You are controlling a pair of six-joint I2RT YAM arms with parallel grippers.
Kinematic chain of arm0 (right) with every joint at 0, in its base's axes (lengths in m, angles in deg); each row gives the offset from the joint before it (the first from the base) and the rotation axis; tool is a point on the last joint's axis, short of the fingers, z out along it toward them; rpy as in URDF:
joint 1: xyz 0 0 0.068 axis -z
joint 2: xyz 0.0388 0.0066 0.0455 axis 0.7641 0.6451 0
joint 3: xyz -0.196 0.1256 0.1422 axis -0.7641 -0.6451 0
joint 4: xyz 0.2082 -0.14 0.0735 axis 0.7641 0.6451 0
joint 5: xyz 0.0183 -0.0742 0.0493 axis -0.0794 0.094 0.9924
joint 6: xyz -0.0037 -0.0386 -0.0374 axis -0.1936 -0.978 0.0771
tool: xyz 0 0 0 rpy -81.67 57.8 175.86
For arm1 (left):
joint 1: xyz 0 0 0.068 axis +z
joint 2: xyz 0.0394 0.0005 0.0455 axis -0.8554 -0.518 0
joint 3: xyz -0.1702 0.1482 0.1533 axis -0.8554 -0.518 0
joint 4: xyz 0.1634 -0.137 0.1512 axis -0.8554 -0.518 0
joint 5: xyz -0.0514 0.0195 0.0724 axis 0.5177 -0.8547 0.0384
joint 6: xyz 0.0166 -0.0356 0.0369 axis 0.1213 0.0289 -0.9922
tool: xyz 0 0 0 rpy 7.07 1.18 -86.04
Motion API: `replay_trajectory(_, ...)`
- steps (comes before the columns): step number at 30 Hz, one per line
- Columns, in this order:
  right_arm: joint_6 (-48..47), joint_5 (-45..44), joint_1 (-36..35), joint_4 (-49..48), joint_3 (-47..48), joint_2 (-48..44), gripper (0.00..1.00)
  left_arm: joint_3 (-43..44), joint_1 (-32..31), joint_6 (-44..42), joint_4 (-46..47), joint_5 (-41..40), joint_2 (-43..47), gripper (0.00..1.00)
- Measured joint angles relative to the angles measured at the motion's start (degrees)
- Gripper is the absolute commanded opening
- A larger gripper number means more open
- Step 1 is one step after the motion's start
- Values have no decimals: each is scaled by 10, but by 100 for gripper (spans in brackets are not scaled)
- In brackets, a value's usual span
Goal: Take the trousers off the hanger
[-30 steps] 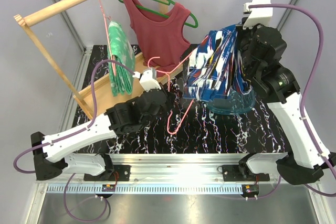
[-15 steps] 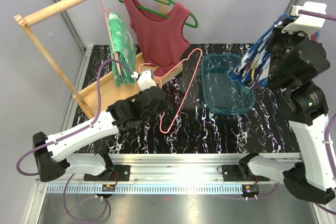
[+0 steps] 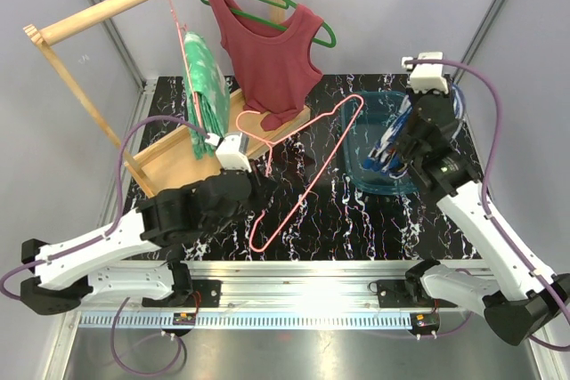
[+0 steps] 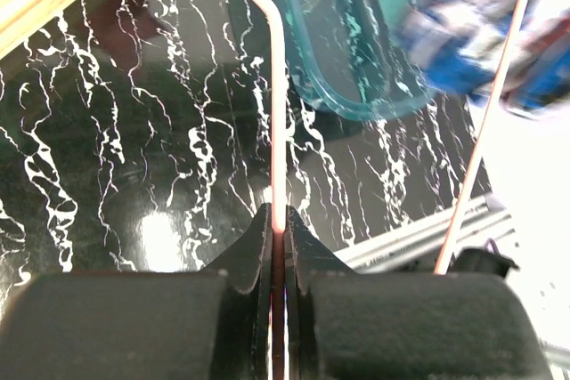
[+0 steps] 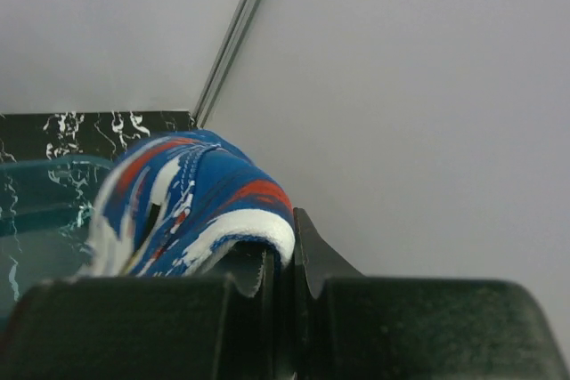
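now that right claw (image 5: pixel 283 255), clamping blue trousers (image 5: pixel 178 193), has reached bin (image 4: pixel 356 106), left claw (image 4: pixel 278 220) clamps a bare hanger (image 4: pixel 277 113): one pair off.

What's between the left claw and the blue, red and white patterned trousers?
Seen from the top: the thin pink wire hanger the left gripper holds, then the teal plastic tub's wall.

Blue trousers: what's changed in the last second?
The right gripper pulled the blue trousers off the pink hanger, swung them up and right, then lowered them over the teal bin. The left gripper, still clamped, drew the bare hanger nearer. The green trousers and tank top stayed.
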Motion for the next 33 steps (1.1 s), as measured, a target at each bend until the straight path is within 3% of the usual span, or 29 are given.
replay_trajectory(15, 26, -51, 25, -48, -103, 7, 0, -44, -18, -8, -46, -19, 54, 0)
replay_trajectory(26, 50, -37, 37, -49, -70, 203, 0, -59, -19, -10, -44, -19, 70, 0)
replay_trajectory(33, 114, -26, 37, 27, 20, 317, 0, -61, -19, -10, -50, -25, 90, 0)
